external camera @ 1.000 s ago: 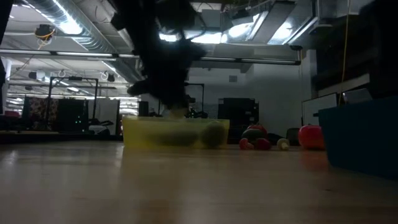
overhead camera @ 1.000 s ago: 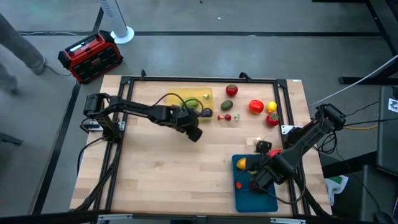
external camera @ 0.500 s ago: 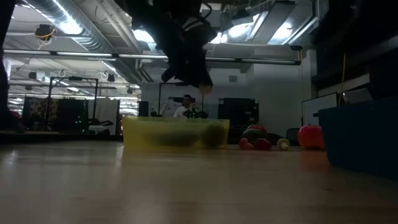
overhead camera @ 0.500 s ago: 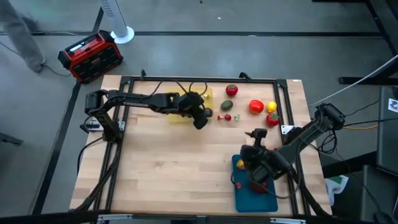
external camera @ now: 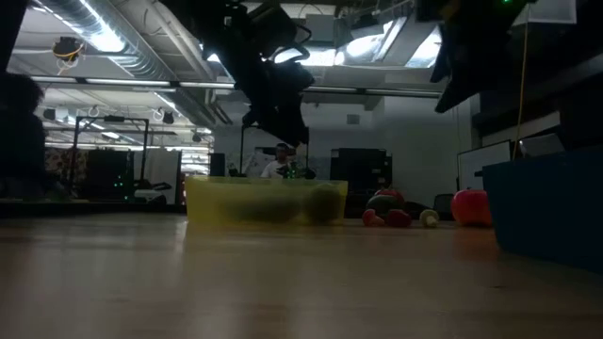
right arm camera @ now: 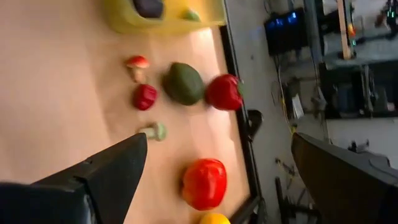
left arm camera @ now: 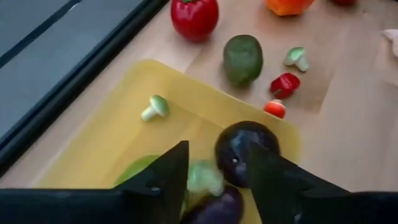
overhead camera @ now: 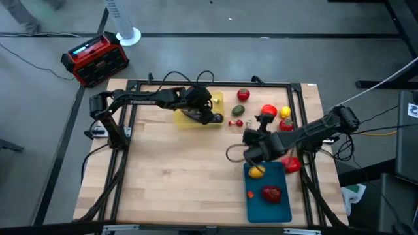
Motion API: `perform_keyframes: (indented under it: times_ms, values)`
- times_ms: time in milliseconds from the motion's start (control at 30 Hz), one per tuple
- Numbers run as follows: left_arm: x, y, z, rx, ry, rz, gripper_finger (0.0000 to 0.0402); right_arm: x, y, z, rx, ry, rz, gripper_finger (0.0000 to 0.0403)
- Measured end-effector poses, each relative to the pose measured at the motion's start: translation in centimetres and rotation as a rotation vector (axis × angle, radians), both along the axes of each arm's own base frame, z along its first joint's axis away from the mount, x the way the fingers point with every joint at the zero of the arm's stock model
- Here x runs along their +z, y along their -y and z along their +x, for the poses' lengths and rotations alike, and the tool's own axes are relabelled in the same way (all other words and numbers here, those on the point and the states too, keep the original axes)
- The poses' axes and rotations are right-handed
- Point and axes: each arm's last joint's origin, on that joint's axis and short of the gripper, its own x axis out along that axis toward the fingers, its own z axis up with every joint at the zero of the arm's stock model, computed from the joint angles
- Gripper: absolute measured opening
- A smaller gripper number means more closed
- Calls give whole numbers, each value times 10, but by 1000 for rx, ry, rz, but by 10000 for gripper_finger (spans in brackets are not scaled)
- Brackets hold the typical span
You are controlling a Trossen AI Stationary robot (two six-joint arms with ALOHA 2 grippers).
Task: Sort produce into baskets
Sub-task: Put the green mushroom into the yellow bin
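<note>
We are hanging our left gripper (left arm camera: pixel 214 180) over the yellow basket (overhead camera: pixel 181 119), its fingers parted only narrowly, and whether the pale-green mushroom (left arm camera: pixel 214 208) between them is free of them we cannot tell. A dark round piece (left arm camera: pixel 247 152), a green piece (left arm camera: pixel 202 175) and a small mushroom (left arm camera: pixel 155 107) are lying in that basket. Our right gripper (right arm camera: pixel 214 177) is hovering above the loose produce with its fingers spread wide and empty, near the red tomato (right arm camera: pixel 204 183), the green avocado (right arm camera: pixel 183 83) and a small red pepper (right arm camera: pixel 145 96). The teal basket (overhead camera: pixel 282 203) is holding three pieces.

The risk we are judging: round toys roll, so an off-centre close could squirt the tomato toward the bench edge. The pieces are crowded, so wide fingers could nudge a neighbour.

The bench (overhead camera: pixel 170 176) is pale wood inside a dark frame. A red-and-black box (overhead camera: pixel 95 59) is sitting on the grey floor, and dim shelving is filling the room behind.
</note>
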Motion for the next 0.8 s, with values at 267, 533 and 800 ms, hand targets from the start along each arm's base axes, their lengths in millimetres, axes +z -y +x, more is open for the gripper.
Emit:
perform_keyframes:
  times_ms: [267, 533, 800]
  values:
    - [0, -12, -5, 36, -1, 0, 209, -11, 45, 11, -90, -77, 103, 395]
    - [0, -13, -5, 40, -1, 0, 205, -41, 95, 15, -131, -107, 452, 395]
    - [0, -13, -5, 40, -1, 0, 205, -56, 141, 15, -138, 11, 667, 395]
